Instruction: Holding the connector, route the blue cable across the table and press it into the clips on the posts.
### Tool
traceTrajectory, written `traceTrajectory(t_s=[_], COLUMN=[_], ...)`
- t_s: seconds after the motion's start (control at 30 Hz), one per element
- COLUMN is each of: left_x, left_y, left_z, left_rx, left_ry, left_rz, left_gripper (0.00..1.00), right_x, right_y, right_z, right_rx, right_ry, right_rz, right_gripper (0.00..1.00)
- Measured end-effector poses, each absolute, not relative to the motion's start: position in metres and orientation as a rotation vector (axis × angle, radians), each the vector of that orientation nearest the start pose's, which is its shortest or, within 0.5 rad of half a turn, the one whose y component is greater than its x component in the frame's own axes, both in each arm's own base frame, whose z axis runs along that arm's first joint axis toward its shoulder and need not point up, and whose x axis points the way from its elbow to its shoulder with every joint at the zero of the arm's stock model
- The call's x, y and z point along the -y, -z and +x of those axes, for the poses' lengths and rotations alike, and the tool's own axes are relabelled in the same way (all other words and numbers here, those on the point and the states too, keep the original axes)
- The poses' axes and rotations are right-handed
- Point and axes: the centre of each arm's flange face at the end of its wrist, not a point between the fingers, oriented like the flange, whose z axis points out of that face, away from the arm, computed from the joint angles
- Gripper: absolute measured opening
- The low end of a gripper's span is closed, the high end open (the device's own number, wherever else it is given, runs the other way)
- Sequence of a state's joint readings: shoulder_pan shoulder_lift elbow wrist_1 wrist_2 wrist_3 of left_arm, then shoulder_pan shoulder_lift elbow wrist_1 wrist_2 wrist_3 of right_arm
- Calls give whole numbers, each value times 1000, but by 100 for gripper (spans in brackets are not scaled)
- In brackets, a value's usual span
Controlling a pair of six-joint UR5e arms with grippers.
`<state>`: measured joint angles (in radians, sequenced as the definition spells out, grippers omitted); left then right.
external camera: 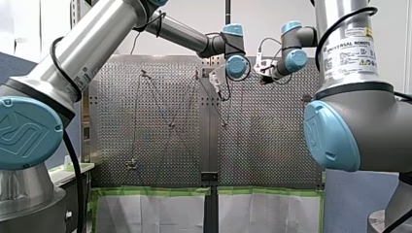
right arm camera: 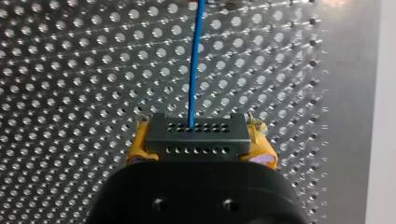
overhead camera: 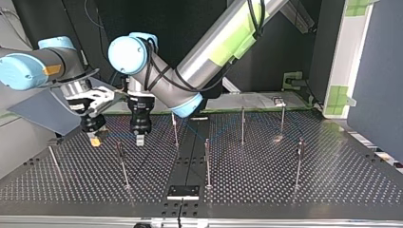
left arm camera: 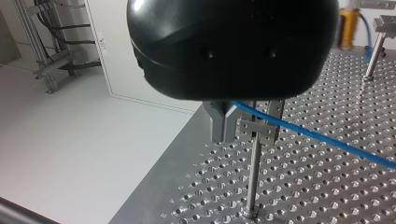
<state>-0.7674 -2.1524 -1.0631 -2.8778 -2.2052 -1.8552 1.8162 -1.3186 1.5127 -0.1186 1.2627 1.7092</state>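
The black connector (right arm camera: pixel 196 135) is clamped between the yellow pads (right arm camera: pixel 139 144) of my right gripper (right arm camera: pixel 198 140), and the blue cable (right arm camera: pixel 195 60) is led straight out of it over the perforated table (right arm camera: pixel 70 70). The cable is passed between the metal fingers (left arm camera: pixel 222 123) of my left gripper (left arm camera: pixel 245 126), which are closed together beside the clip (left arm camera: pixel 254 129) on a post (left arm camera: pixel 254 177); whether the cable is seated cannot be told.

1. The counter (left arm camera: pixel 327 186) is perforated metal, matt silver.
2. The post (left arm camera: pixel 254 172) is a smooth metal rod; its clip (left arm camera: pixel 254 128) is grey metal.
3. The blue cable (right arm camera: pixel 195 60) has a smooth plastic sheath.
4. The connector (right arm camera: pixel 197 137) is matt black plastic.
5. My left gripper (left arm camera: pixel 247 123) has a glossy black housing and metal jaws.
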Motion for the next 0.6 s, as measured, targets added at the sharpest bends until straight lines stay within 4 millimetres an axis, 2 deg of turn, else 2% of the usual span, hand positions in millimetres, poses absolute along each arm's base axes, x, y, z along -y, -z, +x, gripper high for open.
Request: traceTrajectory(t_s=[0.2, 0.27, 0.43, 0.47, 0.6], left_x=[555, 554, 554, 555, 565], left_y=[-406, -407, -407, -407, -402], left_z=[468, 469, 468, 468, 461], left_rx=[-1418, -1417, -1417, -1418, -1433], left_ry=[431, 430, 431, 431, 424], left_rz=[-196, -197, -196, -196, -191], left_gripper=[0, 0, 0, 100, 100], right_x=[521, 518, 518, 518, 518], right_y=[-388, -398, -397, -397, -398], right_z=[301, 300, 300, 300, 300], right_rx=[1092, 1078, 1079, 1079, 1078], right_ry=[-1658, -1667, -1667, -1667, -1667], right_rz=[1638, 1624, 1626, 1626, 1624], right_gripper=[0, 0, 0, 0, 0])
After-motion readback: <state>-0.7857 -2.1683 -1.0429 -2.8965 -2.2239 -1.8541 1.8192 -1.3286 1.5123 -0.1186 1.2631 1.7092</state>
